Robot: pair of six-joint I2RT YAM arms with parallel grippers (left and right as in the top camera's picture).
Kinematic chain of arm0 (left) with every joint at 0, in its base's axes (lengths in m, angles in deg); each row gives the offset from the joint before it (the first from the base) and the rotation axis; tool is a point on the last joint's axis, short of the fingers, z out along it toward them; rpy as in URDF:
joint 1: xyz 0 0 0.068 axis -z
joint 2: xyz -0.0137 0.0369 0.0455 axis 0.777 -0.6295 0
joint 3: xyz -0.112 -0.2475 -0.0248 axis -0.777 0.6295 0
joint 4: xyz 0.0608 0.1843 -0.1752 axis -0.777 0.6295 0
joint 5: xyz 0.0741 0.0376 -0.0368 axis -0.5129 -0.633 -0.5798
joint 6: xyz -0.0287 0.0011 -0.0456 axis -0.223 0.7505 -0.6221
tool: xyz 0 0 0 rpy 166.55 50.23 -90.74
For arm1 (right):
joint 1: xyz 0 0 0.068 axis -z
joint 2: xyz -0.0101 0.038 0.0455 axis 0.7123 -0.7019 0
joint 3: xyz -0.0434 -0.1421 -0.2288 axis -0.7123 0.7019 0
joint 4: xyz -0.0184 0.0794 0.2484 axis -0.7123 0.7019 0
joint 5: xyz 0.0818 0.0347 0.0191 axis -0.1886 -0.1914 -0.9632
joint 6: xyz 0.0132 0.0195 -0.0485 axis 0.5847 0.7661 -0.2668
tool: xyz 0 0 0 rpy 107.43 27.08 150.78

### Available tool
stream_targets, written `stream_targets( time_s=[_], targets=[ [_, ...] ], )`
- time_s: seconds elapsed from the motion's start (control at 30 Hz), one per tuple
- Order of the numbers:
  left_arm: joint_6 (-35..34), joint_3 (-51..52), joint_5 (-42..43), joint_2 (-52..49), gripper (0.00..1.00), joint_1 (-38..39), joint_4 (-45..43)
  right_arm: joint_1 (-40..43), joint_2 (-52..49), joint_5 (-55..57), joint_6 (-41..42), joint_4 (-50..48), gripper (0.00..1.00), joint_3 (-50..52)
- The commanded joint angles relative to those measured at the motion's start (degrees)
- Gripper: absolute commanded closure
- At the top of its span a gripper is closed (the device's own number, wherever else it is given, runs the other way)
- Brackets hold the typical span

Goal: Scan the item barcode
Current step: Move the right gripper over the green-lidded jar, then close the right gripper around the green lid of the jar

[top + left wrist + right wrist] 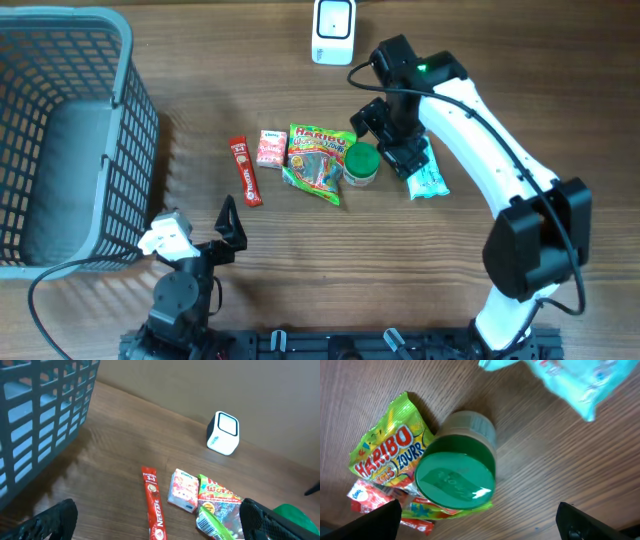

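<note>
Black fingers (pixel 375 521) on the right hand (pixel 480 510) are spread wide with nothing between them, and it hangs right over the green-lidded jar (pixel 456 480). Just left of the jar is the Haribo bag (pixel 318 160), up against it. Further left there's a small pink packet (pixel 272 148) and a red Nescafe stick (pixel 245 171). On the jar's other side lies a light blue packet (pixel 428 182). The white scanner (pixel 333 30) stands upright on the wooden tabletop (pixel 300 270), well behind the jar. The left hand (pixel 158 515) is wide open too and empty, well to the front-left of the jar, near the grey basket (pixel 130 130).
</note>
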Motion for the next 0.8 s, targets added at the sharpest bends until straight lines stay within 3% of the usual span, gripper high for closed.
stream_targets(
  time_s=[0.0,0.33,0.4,0.43,0.53,0.7,0.77],
  targets=[
    [-1.88,0.39,-1.44,0.44,0.00,0.22,0.04,-0.17,-3.85,-2.97,3.10,-2.21,0.01,-1.29],
    [-1.88,0.39,-1.36,0.44,0.00,0.22,4.52,-2.12,-11.41,-2.29,3.67,-5.55,0.02,-1.22],
    [-1.86,0.39,-1.38,0.44,0.00,0.22,4.50,-3.10,-12.15,-1.38,3.28,-5.88,0.12,-1.16],
    [-1.86,0.39,-1.38,0.44,0.00,0.22,4.52,-3.34,-12.15,-0.74,1.40,-5.84,0.21,-1.16],
    [-1.86,0.39,-1.38,0.44,0.00,0.22,4.52,-3.28,-12.15,0.31,-8.20,-5.62,0.31,-1.16],
    [-1.86,0.39,-1.38,0.44,0.00,0.22,4.52,-1.29,-11.76,4.11,-36.52,-3.45,0.32,-1.31],
    [-1.86,0.39,-1.38,0.44,0.00,0.22,4.52,-0.07,-10.51,12.09,-41.70,0.35,0.30,-1.40]
  ],
)
